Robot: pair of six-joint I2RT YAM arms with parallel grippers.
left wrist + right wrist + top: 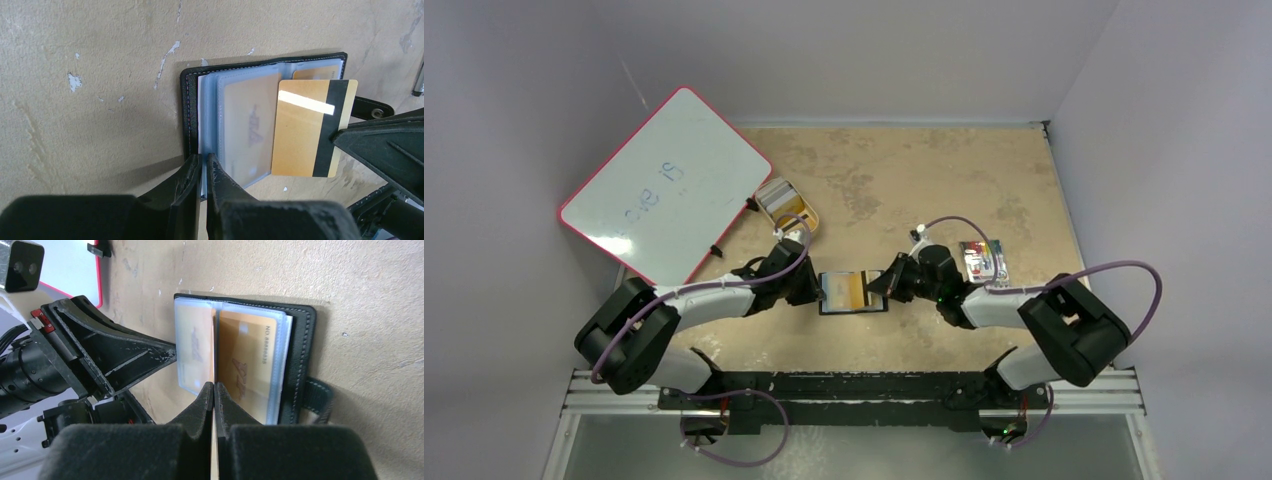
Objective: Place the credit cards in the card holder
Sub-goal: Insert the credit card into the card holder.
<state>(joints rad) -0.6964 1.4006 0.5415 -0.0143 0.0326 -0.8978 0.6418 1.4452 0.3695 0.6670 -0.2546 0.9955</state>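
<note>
The card holder (828,292) lies open on the table between my grippers, black with blue-clear sleeves (187,100) (300,340). My left gripper (812,288) (205,159) is shut on the near edge of a clear sleeve page. My right gripper (880,283) (214,386) is shut on a gold credit card with a black stripe (300,130), held upright over the open holder. That card shows edge-on in the right wrist view (214,350). A second card (247,130) sits inside a sleeve, and another (250,360) sits in the right-hand sleeve.
A white board with a red rim (669,185) leans at the back left. A gold oval tin (789,208) stands behind my left gripper. A small multicoloured item (982,258) lies by my right arm. The holder's snap tab (372,107) sticks out on the right.
</note>
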